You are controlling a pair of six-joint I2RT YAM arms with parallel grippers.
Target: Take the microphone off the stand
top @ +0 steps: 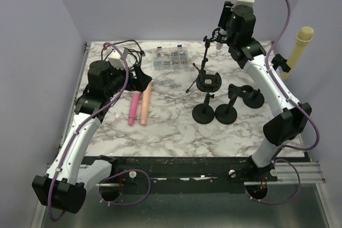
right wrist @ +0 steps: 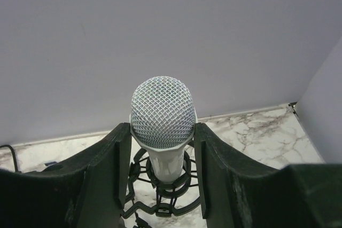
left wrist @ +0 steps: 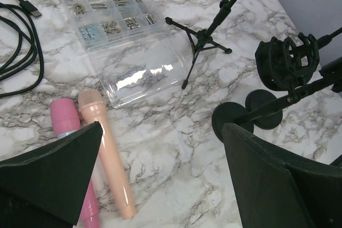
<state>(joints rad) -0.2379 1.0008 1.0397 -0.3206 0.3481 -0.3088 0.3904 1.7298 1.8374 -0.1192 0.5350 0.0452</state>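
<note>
The marble table [top: 160, 129] bears a pink microphone [top: 133, 108] beside a peach microphone [top: 145, 103] left of centre, a parts box [top: 172, 59] and cables [top: 132, 49] near its far edge, a tripod stand [top: 199, 74] and round-base stands [top: 214, 114] toward its right edge.

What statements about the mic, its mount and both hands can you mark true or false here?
1. The right hand grips the mic by its mesh head. True.
2. The mic is out of its mount. False: it sits in the mount.
3. The pink mic and peach mic lie side by side on the table. True.
4. The left hand holds the pink mic. False: it is open and empty.
</note>
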